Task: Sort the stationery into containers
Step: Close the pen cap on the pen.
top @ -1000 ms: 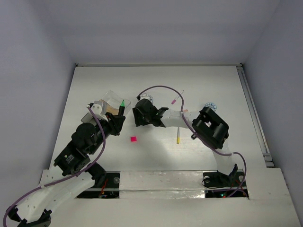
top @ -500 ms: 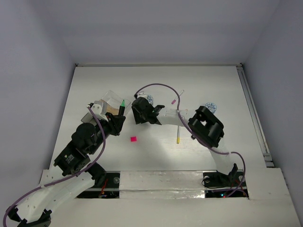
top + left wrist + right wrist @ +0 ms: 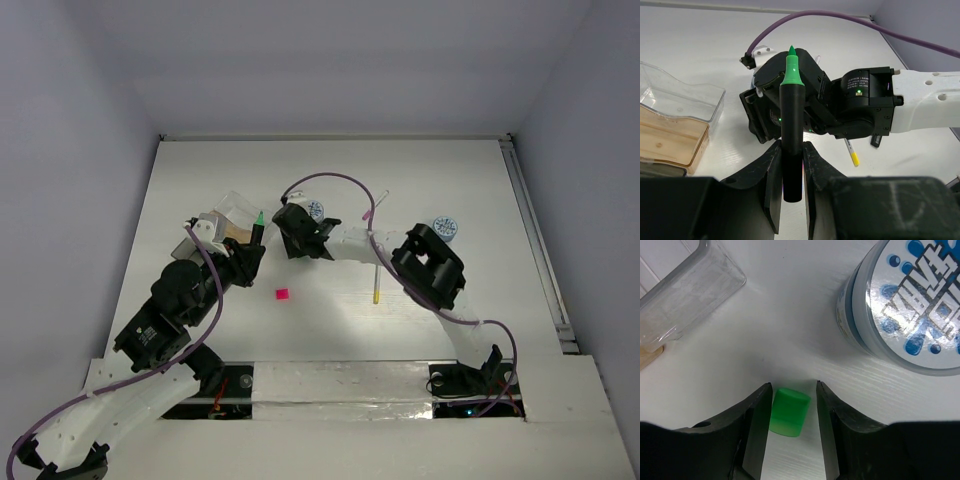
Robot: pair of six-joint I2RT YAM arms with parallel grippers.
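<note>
The surface is matt white with a faint wood-like grain. The clear tray is glossy see-through plastic, and the tan tray looks like pale grained wood. The green marker cap is smooth plastic with a soft sheen. The disc has a shiny, foil-like printed top. The marker has a matt black barrel and a smooth green neck and pointed tip. The left tool and right tool are matt black plastic.

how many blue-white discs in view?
2. First disc lies just beyond the right claw; second disc sits farther right, just past the right arm's elbow. Others may be hidden under the arms.
</note>
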